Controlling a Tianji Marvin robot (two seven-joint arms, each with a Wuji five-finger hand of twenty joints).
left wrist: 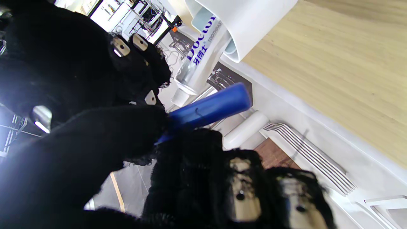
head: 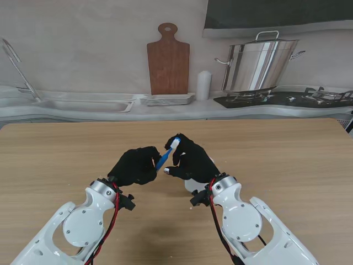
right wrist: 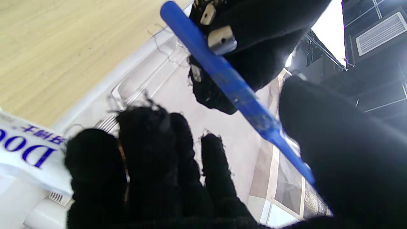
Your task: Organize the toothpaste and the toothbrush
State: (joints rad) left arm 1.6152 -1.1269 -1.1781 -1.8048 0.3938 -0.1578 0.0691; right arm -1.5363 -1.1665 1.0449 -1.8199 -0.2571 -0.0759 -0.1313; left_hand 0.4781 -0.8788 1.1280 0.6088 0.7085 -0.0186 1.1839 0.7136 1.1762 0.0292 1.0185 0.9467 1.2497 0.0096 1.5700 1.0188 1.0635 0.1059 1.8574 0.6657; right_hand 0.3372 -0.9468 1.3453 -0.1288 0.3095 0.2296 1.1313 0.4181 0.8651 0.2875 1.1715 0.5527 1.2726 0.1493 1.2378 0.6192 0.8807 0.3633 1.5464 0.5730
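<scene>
Stand view: we see both robot hands meeting over the middle of the wooden table (head: 287, 160), with the blue toothbrush (head: 165, 156) slanting between them, its white head end up by our right robot hand (head: 190, 160).
Left robot hand (head: 135, 165): our fingers are curled around the lower handle end of the toothbrush; in the left wrist view the blue handle (left wrist: 210, 108) sticks out of the closed grip.
Right robot hand: thumb and fingers are partly closed about the upper part of the toothbrush; in the right wrist view the shaft (right wrist: 235, 89) runs past our thumb, but we cannot tell how firm that contact is.
Toothbrush handling: we judge it light, stiff and smooth, so it may twist or slip in gloved fingers; a hold across the middle of the handle, away from the bristles, looks safest.
Toothpaste tube (left wrist: 203, 54): white with blue lettering, cap end outward; we judge it soft and squeezable, best taken by the firmer shoulder near the cap.
Container: a white cup (left wrist: 251, 22) stands upright on the table, and the tube sits partly inside its mouth with the cap end out; the toothbrush is not yet in it.
Cup in stand view: partly hidden behind our robot hands.
</scene>
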